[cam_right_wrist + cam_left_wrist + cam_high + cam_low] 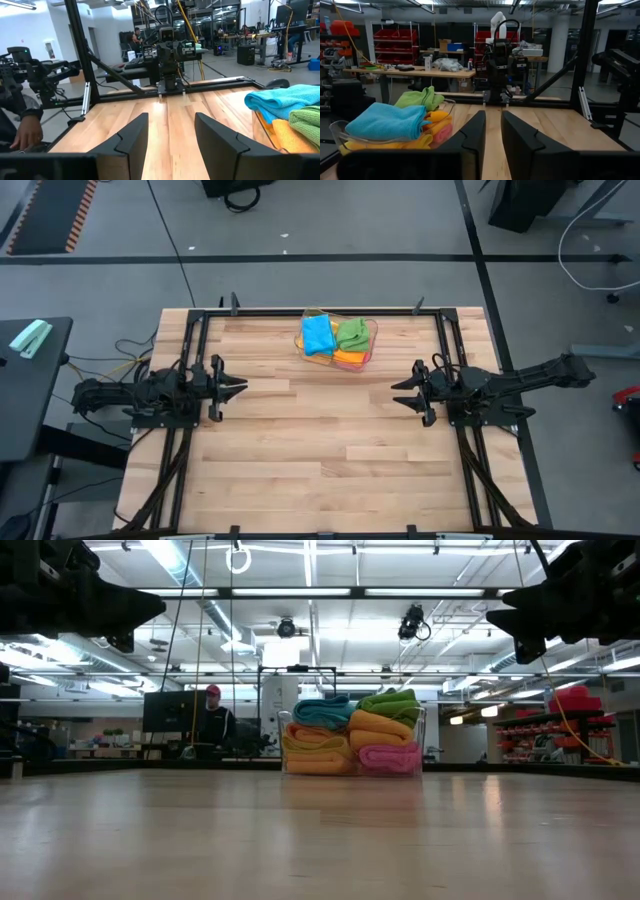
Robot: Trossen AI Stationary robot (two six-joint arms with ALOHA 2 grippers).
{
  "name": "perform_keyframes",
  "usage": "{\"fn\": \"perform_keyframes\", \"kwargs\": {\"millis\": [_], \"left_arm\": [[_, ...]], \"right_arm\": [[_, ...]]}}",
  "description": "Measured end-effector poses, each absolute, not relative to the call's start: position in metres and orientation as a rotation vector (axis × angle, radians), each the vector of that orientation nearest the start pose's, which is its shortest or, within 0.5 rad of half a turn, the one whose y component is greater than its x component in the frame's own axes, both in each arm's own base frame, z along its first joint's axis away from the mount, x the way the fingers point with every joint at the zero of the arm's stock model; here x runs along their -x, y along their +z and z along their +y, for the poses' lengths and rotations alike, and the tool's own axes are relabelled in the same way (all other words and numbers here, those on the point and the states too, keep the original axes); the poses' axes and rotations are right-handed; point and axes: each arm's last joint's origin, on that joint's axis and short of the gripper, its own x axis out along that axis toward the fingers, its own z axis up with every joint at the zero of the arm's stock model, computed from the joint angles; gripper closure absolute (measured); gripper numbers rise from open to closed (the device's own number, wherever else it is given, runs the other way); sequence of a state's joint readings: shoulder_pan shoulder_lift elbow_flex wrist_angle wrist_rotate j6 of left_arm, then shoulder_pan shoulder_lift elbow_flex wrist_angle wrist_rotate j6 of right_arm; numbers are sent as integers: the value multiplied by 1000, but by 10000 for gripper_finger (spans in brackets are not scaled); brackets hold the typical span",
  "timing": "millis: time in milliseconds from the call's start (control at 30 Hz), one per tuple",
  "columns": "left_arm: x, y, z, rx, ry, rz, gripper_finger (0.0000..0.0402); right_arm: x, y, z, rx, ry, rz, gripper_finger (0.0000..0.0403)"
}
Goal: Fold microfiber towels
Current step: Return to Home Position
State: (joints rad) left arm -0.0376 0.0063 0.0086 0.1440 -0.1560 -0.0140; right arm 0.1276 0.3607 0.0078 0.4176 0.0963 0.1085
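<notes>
1. Your folded microfiber towels (pixel 318 336) sit stacked in the clear tray (pixel 376 335) at the far edge of the table (pixel 320 470).
2. Your left pincer (pixel 243 388) and right pincer (pixel 398 393) hang released and empty, well apart from them.

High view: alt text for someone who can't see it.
A clear tray at the table's far edge holds a folded blue towel, green towel and orange towel. The left gripper and right gripper face each other from the sides, open and empty.

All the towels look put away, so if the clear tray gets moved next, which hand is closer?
Probably right. The right hand sits nearer the tray; the left hand is farther off. Both are open.
</notes>
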Motion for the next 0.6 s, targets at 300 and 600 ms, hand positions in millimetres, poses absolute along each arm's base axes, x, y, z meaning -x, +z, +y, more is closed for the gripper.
{"fn": "perform_keyframes", "kwargs": {"millis": [300, 600], "left_arm": [[-96, 180, 1, 28, 117, -146, 322], [-96, 180, 1, 28, 117, -147, 329]], "right_arm": [[-119, 175, 12, -115, 34, -63, 233], [-119, 175, 12, -115, 34, -63, 233]]}}
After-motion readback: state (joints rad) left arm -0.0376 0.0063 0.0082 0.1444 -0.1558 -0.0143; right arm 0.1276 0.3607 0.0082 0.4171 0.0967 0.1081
